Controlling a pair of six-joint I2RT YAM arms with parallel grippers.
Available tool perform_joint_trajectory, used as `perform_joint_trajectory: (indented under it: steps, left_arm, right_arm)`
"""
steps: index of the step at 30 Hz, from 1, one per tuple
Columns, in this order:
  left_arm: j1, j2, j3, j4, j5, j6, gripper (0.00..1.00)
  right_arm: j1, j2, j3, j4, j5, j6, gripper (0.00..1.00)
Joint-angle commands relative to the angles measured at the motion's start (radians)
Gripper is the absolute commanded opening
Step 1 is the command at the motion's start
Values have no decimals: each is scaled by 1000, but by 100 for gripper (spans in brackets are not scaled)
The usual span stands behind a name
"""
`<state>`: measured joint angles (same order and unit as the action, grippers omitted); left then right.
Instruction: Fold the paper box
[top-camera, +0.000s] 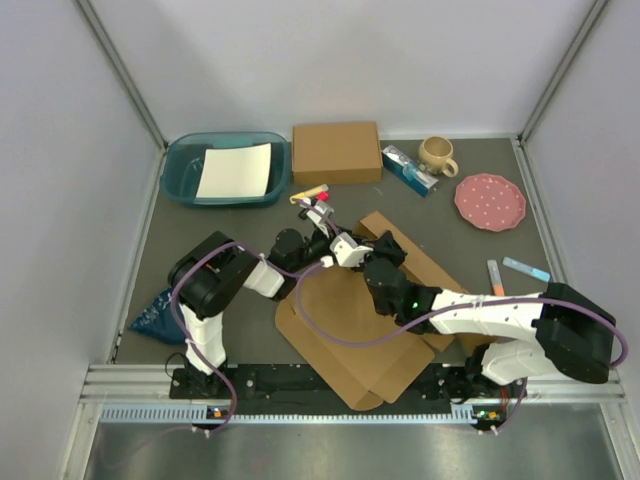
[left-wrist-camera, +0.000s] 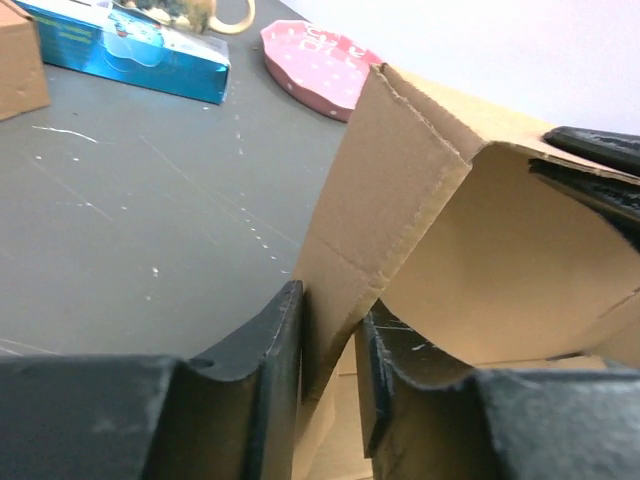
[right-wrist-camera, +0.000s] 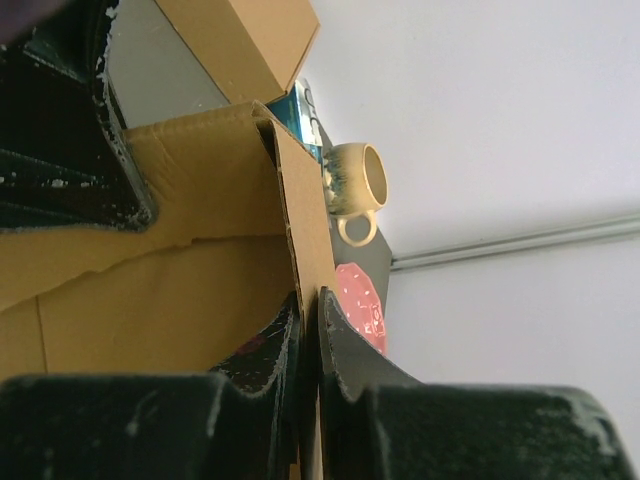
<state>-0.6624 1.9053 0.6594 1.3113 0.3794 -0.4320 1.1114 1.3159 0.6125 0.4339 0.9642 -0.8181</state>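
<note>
The paper box (top-camera: 345, 335) is brown and partly folded, with walls standing up, at the table's near middle, with its far flap raised. My left gripper (top-camera: 343, 249) is closing on that upright flap from the left; in the left wrist view the flap (left-wrist-camera: 385, 180) runs up between the fingers (left-wrist-camera: 268, 345). My right gripper (top-camera: 383, 268) is shut on the same raised part from the right; in the right wrist view its fingers (right-wrist-camera: 345, 345) pinch the thin cardboard edge (right-wrist-camera: 305, 220). The two grippers are close together over the box's far edge.
At the back stand a teal bin (top-camera: 183, 172) holding white paper, a smaller brown box (top-camera: 337, 152), a blue carton (top-camera: 408, 168), a mug (top-camera: 437, 153) and a pink plate (top-camera: 489, 201). Markers (top-camera: 310, 192) lie behind the grippers, pens (top-camera: 510, 270) at right, a blue bag (top-camera: 155, 315) at left.
</note>
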Motion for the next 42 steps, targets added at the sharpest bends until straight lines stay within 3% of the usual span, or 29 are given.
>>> perform_joint_trajectory:
  steps: [1,6,12,15,16,19,30,34,42]
  left_arm:
    - [6,23,14,355,0,9,24]
    - [4,18,8,355,4,15,0]
    - [0,-2,-4,342,-11,29,0]
    - [-8,-26,-14,315,-30,65,0]
    - [-9,-32,-15,306,-31,81,0]
    - [-13,-54,-18,275,-39,105,0]
    - [-22,-89,-64,267,-83,128,0]
    - [-22,-95,-67,267,-89,128,1]
    - [-22,-114,-78,267,-105,128,1]
  right_arm:
    - [38,49,-7,-127,-136,120,5]
    - [42,51,1,-126,-133,122,5]
    - [47,52,10,-124,-127,126,7]
    - [48,17,35,-179,-133,174,21]
    - [48,0,44,-198,-149,191,31]
    - [48,-49,73,-248,-165,232,42]
    - [48,-181,78,-333,-168,341,47]
    - [48,-257,75,-366,-214,408,77]
    - [42,-351,90,-406,-243,436,80]
